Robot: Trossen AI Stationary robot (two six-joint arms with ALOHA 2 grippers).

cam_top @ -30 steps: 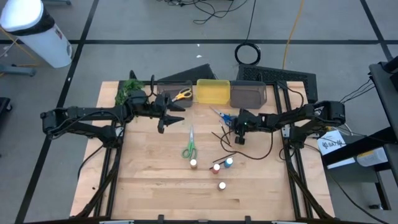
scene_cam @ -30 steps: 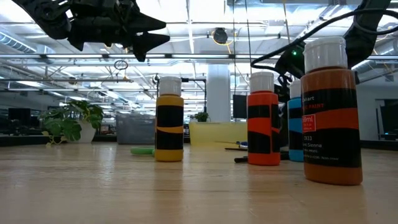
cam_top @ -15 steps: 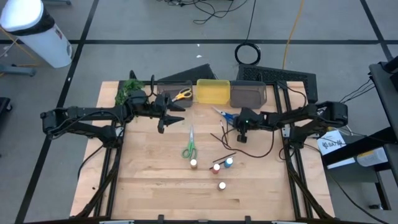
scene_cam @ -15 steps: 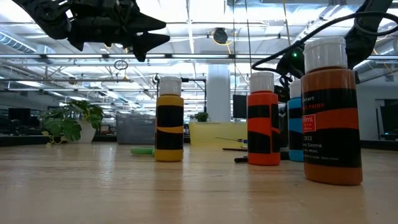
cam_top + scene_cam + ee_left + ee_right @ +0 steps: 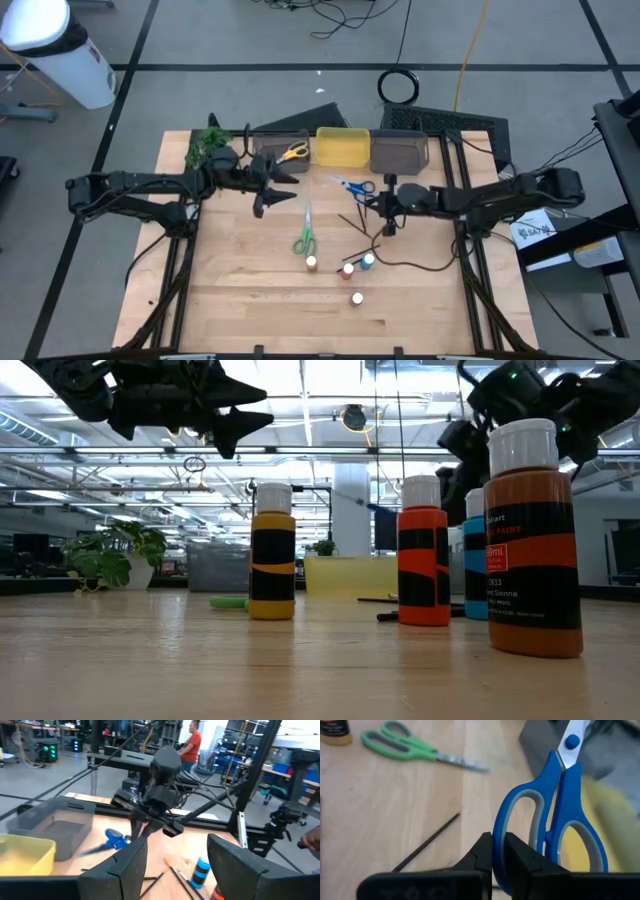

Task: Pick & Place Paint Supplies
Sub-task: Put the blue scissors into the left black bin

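Observation:
My right gripper [image 5: 498, 854] is shut on the blue-handled scissors [image 5: 352, 185], held above the table to the right of centre, in front of the bins. My left gripper [image 5: 275, 185] hovers open and empty near the far left, in front of the grey bin [image 5: 278, 160] where the yellow-handled scissors [image 5: 292, 152] lie. The green-handled scissors [image 5: 305, 235] lie flat at mid-table. Four white-capped paint bottles [image 5: 348, 268] stand upright near the front. Thin dark brushes [image 5: 355, 220] lie on the wood by the right gripper. My right gripper pinches the outer rim of one blue handle loop [image 5: 496, 845] between its two fingers. The fingers come roughly level from the table's right. The scissors are lifted clear, shut, with their blades [image 5: 338, 180] pointing away from the gripper toward the table's left.
A yellow bin [image 5: 343, 148] and a second grey bin [image 5: 400, 152] sit along the far edge, a green plant [image 5: 210, 148] at the far left corner. Bare wood lies at the near left. A person stands in the room beyond the table.
My right gripper has risen and turned at the wrist, taking the blue scissors up off the table; they now hang clear above the brushes. The left arm has kept still.

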